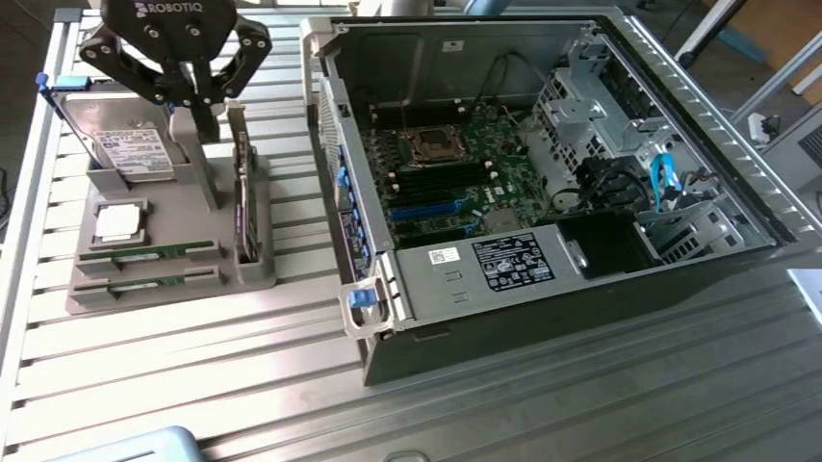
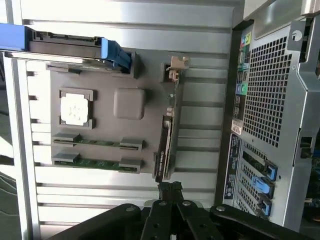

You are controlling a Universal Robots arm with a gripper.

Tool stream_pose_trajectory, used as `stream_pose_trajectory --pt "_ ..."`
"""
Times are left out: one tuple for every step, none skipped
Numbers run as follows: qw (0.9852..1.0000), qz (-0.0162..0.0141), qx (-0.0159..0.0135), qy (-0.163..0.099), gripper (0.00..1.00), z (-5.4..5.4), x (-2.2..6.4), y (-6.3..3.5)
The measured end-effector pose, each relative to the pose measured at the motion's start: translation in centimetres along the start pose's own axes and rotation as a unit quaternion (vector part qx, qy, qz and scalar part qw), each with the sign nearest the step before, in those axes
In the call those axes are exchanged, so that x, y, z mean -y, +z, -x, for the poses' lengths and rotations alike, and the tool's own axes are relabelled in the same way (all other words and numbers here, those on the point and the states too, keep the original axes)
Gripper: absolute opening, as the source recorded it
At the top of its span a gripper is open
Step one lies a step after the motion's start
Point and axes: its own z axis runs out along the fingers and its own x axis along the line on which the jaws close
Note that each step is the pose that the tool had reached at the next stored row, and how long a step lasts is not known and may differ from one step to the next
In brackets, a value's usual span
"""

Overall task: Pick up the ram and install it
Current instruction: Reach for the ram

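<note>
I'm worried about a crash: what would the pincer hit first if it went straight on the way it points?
Probably the near end of the upright card, or the grey holder's edge beside it. The shut pincer hangs above that spot, but depth is unclear.

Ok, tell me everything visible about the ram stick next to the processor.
The ram stick is a thin, long green board set on edge in the gray holder, its ends seated in gray blocks. It lies between the white-topped processor and a second stick alike. The shut fingers hang apart from it.
</note>
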Motion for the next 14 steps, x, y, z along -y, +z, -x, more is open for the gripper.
stream_pose_trajectory --pt "1.0 -0.0026 -0.0001 0.0 0.11 -0.6 -0.02 -0.01" --pt "1.0 -0.005 -0.0002 0.0 0.11 -1.1 -0.05 0.0" --pt "1.0 -0.0087 -0.0003 0.0 0.11 -1.9 -0.08 0.0" --pt "0.9999 -0.0124 -0.0005 0.0 0.11 -2.7 -0.11 -0.01" --pt "0.9999 -0.0159 -0.0006 0.0 0.11 -3.4 -0.14 -0.01" --pt "0.9998 -0.0212 -0.0008 0.0 0.11 -4.3 -0.18 -0.01" --pt "0.9996 -0.0285 -0.0011 -0.001 0.11 -5.3 -0.22 -0.02" --pt "0.9994 -0.0342 -0.0013 -0.001 0.11 -6.0 -0.24 -0.01" --pt "0.9992 -0.04 -0.0015 -0.001 0.11 -6.8 -0.28 -0.02" --pt "0.999 -0.0456 -0.0018 -0.001 0.11 -7.2 -0.29 -0.03" --pt "0.9987 -0.0508 -0.0019 -0.001 0.11 -7.5 -0.31 -0.02" --pt "0.9986 -0.0524 -0.0021 -0.001 0.11 -7.5 -0.31 -0.03" --pt "0.9986 -0.053 -0.002 -0.001 0.11 -7.6 -0.31 -0.02" --pt "0.9986 -0.0528 -0.002 -0.001 0.11 -7.6 -0.3 -0.03"
